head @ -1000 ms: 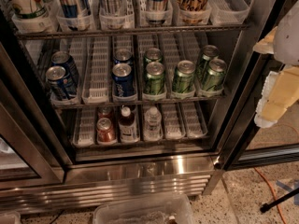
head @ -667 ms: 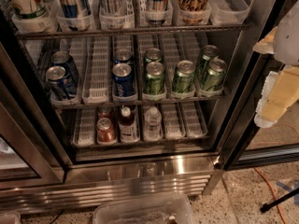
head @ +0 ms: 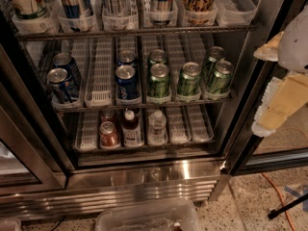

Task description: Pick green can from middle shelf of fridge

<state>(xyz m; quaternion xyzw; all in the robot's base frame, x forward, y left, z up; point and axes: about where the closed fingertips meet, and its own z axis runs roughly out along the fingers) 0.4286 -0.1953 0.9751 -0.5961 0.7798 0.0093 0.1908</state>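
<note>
Nearest, the gripper (head: 278, 109) hangs outside the fridge (head: 144, 177), off the right end of the middle shelf (head: 101, 81); wide or narrow, I cannot tell. The green can (head: 190, 81) stands at the shelf's front edge, flanked closely by other green cans (head: 159, 81). A crooked approach could topple them or clip the door frame (head: 240, 129).

Speckled pale terrazzo floor (head: 245, 196) at lower right, thin orange cable (head: 278, 196) curving across it, slim black rod (head: 288, 207) slanting in from the right, clear plastic tub (head: 144, 214) at bottom centre, pale yellow-and-white gripper (head: 281, 97) at right edge, mid-height.
</note>
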